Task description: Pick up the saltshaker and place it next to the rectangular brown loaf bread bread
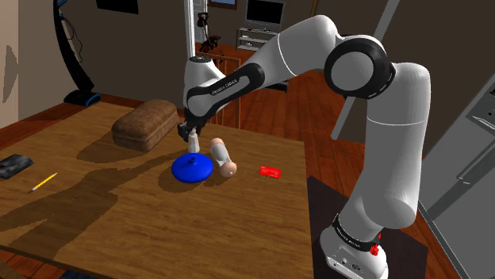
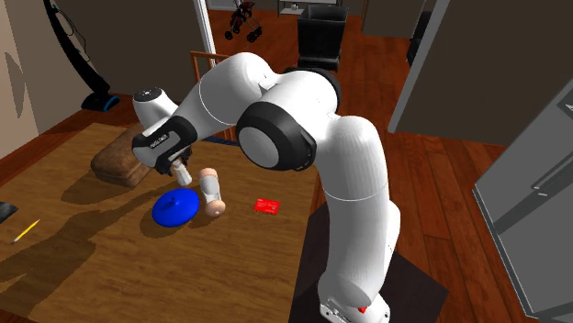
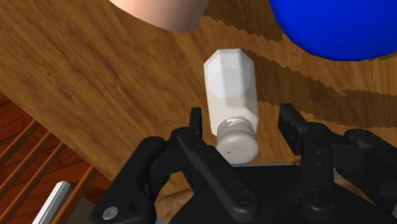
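Note:
A small white saltshaker [image 3: 230, 89] with a rounded cap stands upright on the wooden table [image 1: 262, 214], between a blue disc and a pinkish cylinder. My gripper [image 3: 242, 119] is lowered over it, open, one finger on each side of its cap; the fingers [image 3: 195, 122] stand a little apart from it. From the shoulder view the gripper [image 1: 189, 132] sits just above the saltshaker [image 1: 193, 143]. The brown loaf [image 1: 145, 124] lies toward the shoulder view's left of the gripper, a short gap away. The second exterior view shows the loaf [image 2: 117, 161] and the saltshaker [image 2: 183, 172].
A blue disc [image 1: 192, 168] lies just in front of the saltshaker, and a pinkish cylinder [image 1: 223, 156] lies on its side beside it. A small red item [image 1: 270, 171], a yellow pencil [image 1: 44, 182] and a dark flat object [image 1: 14, 166] also rest on the table.

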Available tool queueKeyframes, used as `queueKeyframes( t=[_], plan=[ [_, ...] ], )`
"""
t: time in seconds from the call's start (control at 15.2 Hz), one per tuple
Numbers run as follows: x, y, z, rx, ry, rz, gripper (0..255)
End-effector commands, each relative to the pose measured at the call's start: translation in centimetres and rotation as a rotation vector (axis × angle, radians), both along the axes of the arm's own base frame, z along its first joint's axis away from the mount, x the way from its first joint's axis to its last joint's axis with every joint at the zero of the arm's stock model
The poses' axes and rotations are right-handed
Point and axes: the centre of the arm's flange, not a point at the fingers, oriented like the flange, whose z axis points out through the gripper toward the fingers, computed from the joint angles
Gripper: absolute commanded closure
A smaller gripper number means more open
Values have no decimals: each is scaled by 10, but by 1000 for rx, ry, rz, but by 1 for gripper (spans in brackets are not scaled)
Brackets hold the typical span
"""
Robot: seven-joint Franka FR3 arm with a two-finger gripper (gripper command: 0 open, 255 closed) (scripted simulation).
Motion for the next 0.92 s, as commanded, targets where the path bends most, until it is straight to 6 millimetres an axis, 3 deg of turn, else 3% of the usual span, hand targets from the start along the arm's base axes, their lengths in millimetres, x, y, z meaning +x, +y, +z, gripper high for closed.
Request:
queueKeyframes(
  t=[0.0,0.26,0.53,0.86],
  plan=[
    [0,0,0,0,1,0,0],
    [0,0,0,0,1,0,0],
    [-11,-1,49,0,1,0,0],
    [-11,-1,49,0,1,0,0]
  ],
)
